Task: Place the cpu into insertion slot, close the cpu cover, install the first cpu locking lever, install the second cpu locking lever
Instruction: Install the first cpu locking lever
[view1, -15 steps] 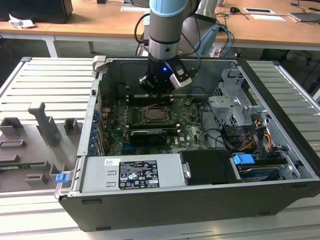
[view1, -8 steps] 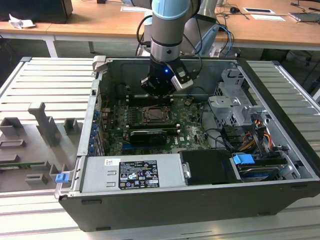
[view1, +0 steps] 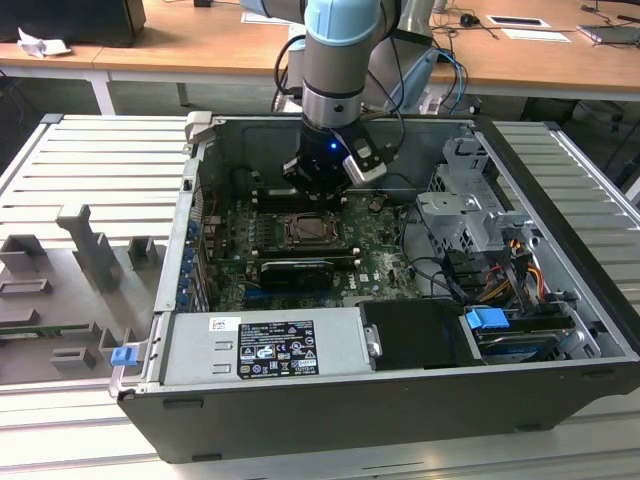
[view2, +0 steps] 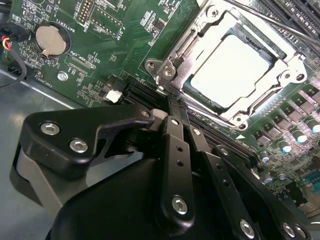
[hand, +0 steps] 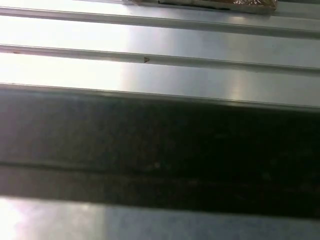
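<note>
My gripper (view2: 167, 107) is inside the open computer case (view1: 330, 420), low over the green circuit board (view2: 95, 55), fingers together with nothing between them, tips just beside the corner of the insertion slot (view2: 200, 107). The cpu (view2: 231, 67) sits flat in the slot, pale face up. The cpu cover (view2: 287, 75) lies down around it, framing the chip. A thin metal locking lever (view2: 280, 22) runs along the far side of the socket. A coin battery (view2: 50, 40) sits well apart on the board.
</note>
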